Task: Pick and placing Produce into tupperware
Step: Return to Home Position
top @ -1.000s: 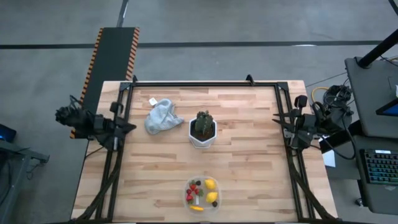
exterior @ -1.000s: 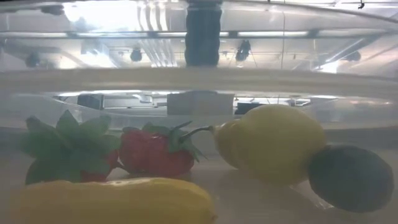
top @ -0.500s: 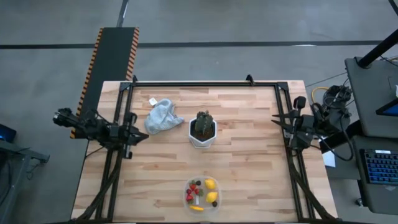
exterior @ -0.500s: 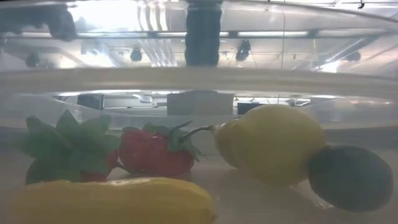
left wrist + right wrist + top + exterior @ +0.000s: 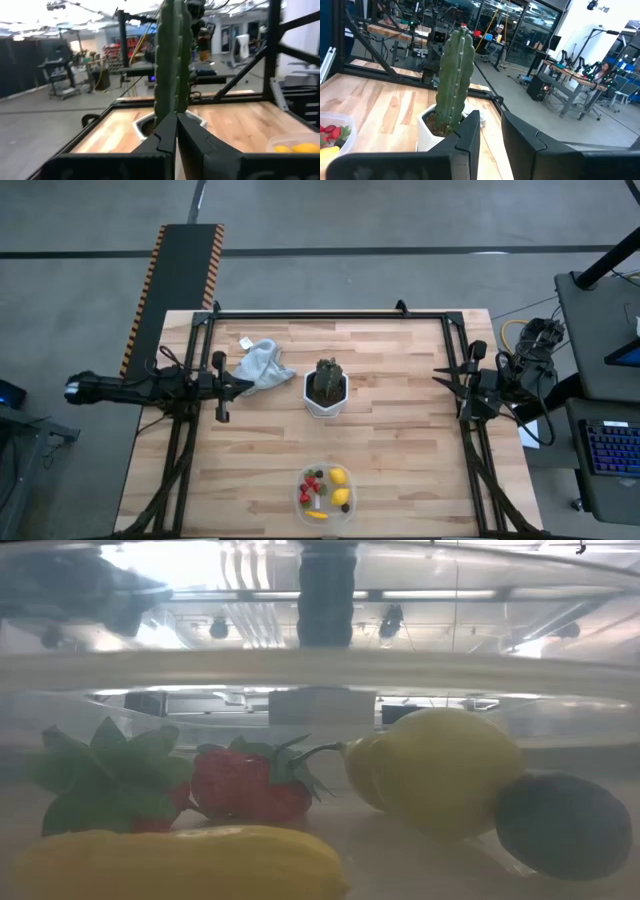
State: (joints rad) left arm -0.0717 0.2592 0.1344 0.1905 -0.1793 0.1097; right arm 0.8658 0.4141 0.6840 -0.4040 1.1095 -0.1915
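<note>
The clear round tupperware point(image 5: 299, 498) stands near the table's near edge, its base on the wood. Inside lie the produce point(image 5: 326, 488): red strawberries point(image 5: 250, 785), two yellow lemons point(image 5: 440, 770), a dark berry point(image 5: 565, 825) and a thin yellow piece point(image 5: 180, 862). My left gripper point(image 5: 243, 385) is shut. It hovers level over the table's left half, beside the grey cloth point(image 5: 262, 365), its fingers point(image 5: 167, 137) pointing at the cactus point(image 5: 172, 60). My right gripper point(image 5: 437, 373) waits at the table's right edge, open point(image 5: 491, 132).
A green spiky cactus in a white hexagonal pot point(image 5: 325, 404) stands mid-table between both grippers. The crumpled grey cloth lies left of it toward the far edge. A black frame point(image 5: 330, 314) rims the table. Bare wood stretches between the pot and the tupperware.
My left arm has stretched out from the table's left edge toward the right, bringing its gripper over the wood beside the grey cloth. The produce, tupperware, plant and cloth have stayed put.
</note>
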